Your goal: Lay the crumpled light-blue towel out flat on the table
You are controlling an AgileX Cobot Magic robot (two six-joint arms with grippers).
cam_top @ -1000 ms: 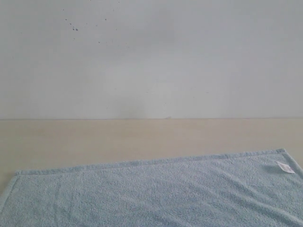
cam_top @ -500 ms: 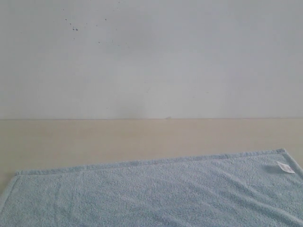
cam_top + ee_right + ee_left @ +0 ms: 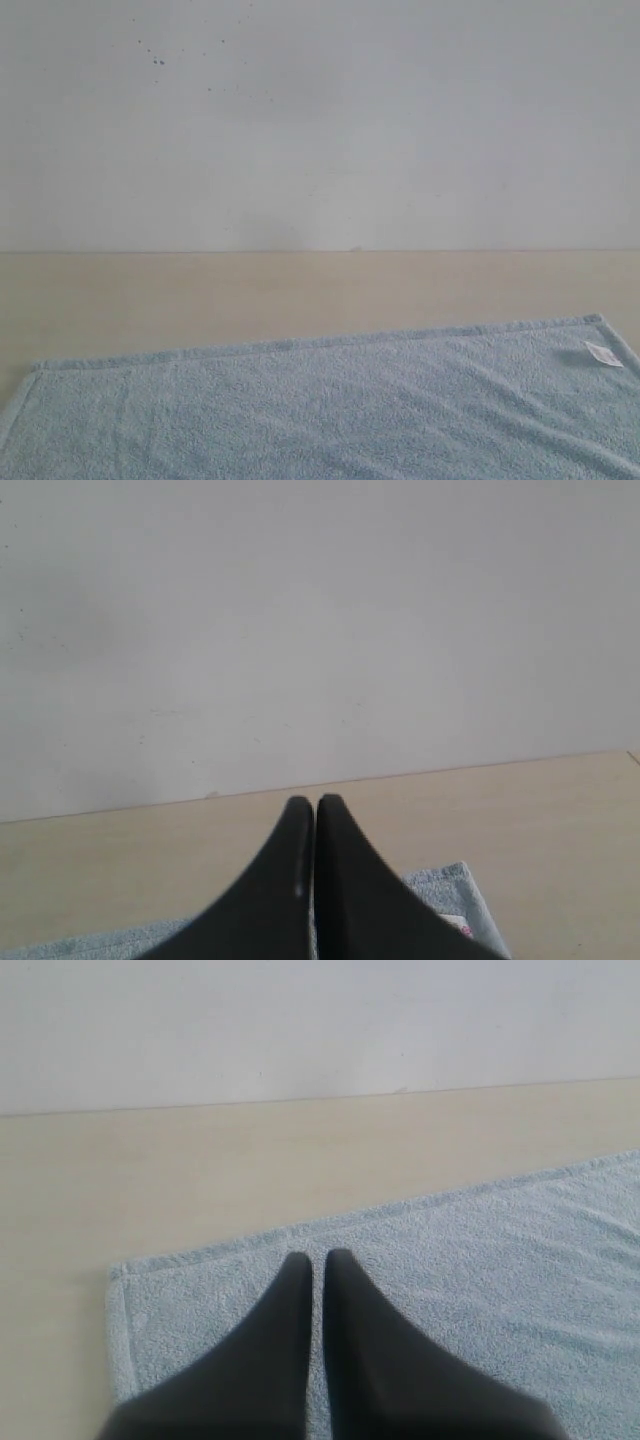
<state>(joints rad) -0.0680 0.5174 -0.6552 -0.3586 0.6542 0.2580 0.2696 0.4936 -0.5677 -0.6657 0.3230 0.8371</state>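
Pale-blue terry lay exactly as it had a second earlier: in the exterior view the towel kept the same outline, the same far hem and the same faint ripples, and nothing else had shifted. From that stillness I judged the spreading to be essentially done, with little left beyond smoothing. The left tool had its two dark fingers pressed together with nothing pinched between them, poised high and well back from one far corner; it was not touching the pile. The right tool was likewise pressed together and empty, held high and well back from the opposite far corner. The towel lay opened out on the pale beige surface, its near edge running out of the exterior view. Its hemmed far border ran slightly aslant, and a band of bare surface separated it from the wall. A small white tag sat by the far right corner, and only shallow diagonal creases marked the fluffy pile.
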